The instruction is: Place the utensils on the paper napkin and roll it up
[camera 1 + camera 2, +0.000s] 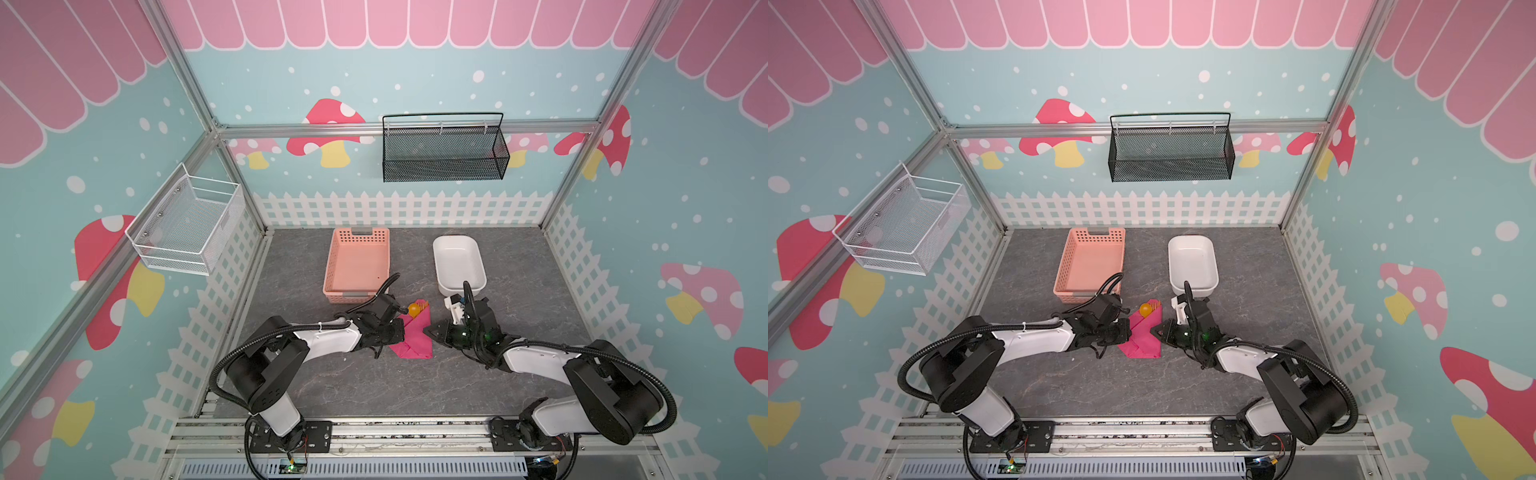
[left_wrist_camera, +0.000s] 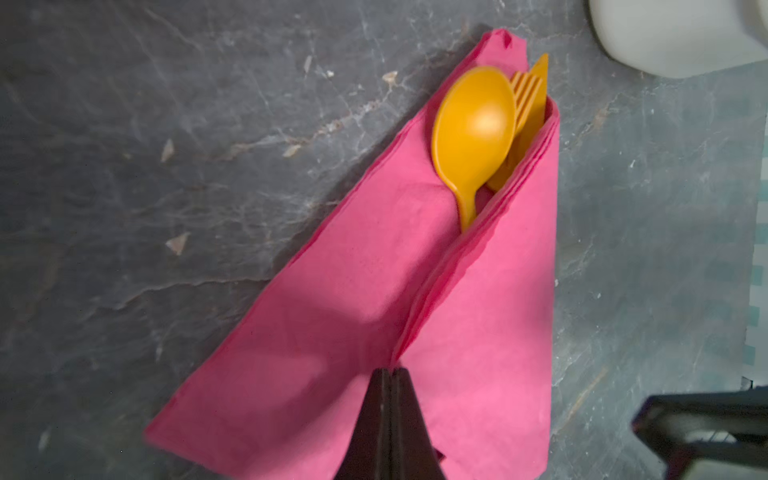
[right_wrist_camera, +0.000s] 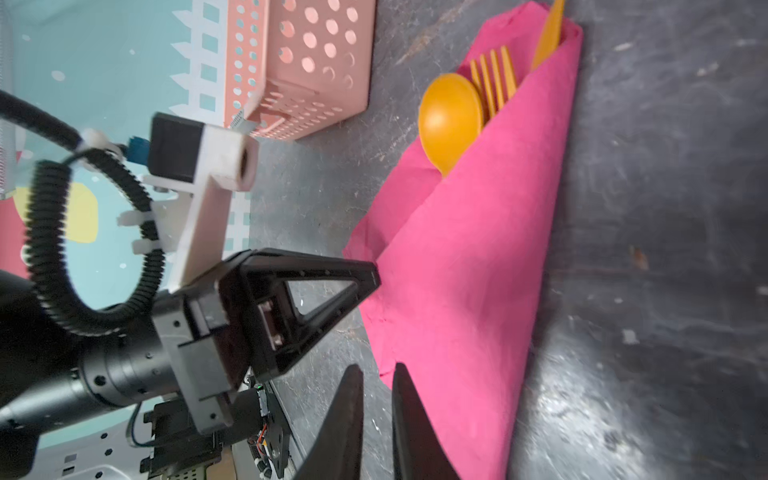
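Note:
The hot-pink paper napkin (image 1: 413,338) (image 1: 1144,338) lies mid-table, folded over the utensils from the right side only. Only the utensil heads stick out at its far end: the orange spoon bowl (image 2: 473,124) (image 3: 451,116), the fork tines (image 2: 528,89) (image 3: 494,79) and the thin piece's tip (image 2: 540,70) (image 3: 548,37). My left gripper (image 2: 390,372) (image 1: 401,332) is shut, its tips pinching the fold edge on the napkin's left side. My right gripper (image 3: 376,370) (image 1: 426,331) hangs at the napkin's right edge, open by a narrow gap with nothing in it; one finger overlaps the paper.
A salmon perforated basket (image 1: 331,266) stands just behind the left gripper. Behind the right gripper is a white tub (image 1: 437,257). A black mesh basket (image 1: 444,149) hangs on the back wall and a white wire basket (image 1: 187,224) on the left wall.

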Robot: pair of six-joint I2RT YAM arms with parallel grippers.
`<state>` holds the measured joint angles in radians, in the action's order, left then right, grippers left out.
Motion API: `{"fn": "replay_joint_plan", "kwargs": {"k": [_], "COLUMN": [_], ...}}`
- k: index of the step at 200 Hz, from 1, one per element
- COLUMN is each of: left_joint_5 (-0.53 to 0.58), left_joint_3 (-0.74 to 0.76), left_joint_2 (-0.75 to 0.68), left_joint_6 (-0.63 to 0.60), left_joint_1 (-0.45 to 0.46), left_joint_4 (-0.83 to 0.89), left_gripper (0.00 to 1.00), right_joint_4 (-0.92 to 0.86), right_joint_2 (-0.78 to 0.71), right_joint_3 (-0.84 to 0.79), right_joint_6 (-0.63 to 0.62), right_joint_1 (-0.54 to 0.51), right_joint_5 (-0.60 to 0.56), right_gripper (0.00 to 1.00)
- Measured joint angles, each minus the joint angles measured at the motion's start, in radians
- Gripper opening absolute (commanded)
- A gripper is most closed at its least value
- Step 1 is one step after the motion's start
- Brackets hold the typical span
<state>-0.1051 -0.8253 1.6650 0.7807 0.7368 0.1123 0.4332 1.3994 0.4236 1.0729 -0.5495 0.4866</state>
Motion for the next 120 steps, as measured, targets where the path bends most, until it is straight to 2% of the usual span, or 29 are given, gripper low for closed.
{"fn": "replay_joint_plan", "kwargs": {"k": [66,120], "left_joint_5": [0.013,0.012], "left_joint_3": [-0.002,-0.002], "left_joint_2": [0.000,0.007], "left_joint_6": [-0.029,-0.030], "left_joint_1": [-0.003,-0.005], "left_joint_4": [0.025,0.026], "left_gripper": [0.00,0.00], "right_joint_4": [-0.042,0.093], "right_joint_2": [-0.009,0.093], "right_joint_3": [-0.057,-0.070], "right_joint_6": [-0.016,-0.006], "right_joint_1": [0.000,0.000], "right_joint_5": [0.032,0.137], "right_gripper": [0.14,0.10]}}
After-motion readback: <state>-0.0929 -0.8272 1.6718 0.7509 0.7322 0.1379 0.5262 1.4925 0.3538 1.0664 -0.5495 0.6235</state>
